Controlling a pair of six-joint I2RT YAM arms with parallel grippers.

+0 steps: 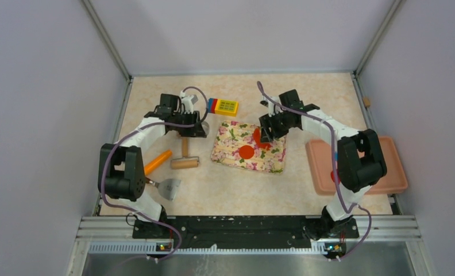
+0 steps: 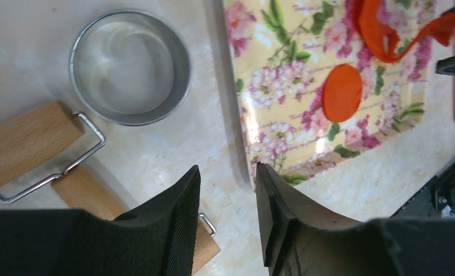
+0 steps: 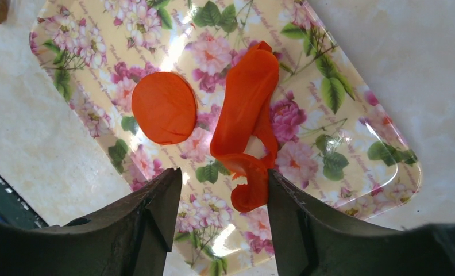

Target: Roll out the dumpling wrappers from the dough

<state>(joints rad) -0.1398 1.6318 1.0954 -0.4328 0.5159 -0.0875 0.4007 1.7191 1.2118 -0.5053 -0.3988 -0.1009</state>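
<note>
A flowered tray point(image 1: 231, 154) holds one round flat red wrapper point(image 1: 246, 152) and a twisted strip of leftover dough point(image 1: 258, 137). In the right wrist view the wrapper point(image 3: 164, 107) lies left of the dough strip point(image 3: 245, 115). The strip's curled end touches the inner face of my right finger. My right gripper point(image 3: 224, 175) is open over the tray, also seen from the top point(image 1: 265, 138). My left gripper point(image 2: 228, 172) is open and empty above the table left of the tray point(image 2: 282, 115), near a metal ring point(image 2: 130, 66). From the top it shows at the ring point(image 1: 204, 129).
A wooden rolling pin point(image 1: 185, 163) lies left of the tray, with an orange carrot toy point(image 1: 157, 162) and a metal scraper point(image 1: 166, 187) beyond it. A yellow toy block point(image 1: 224, 106) sits behind the tray. A pink tray point(image 1: 380, 172) lies at the right.
</note>
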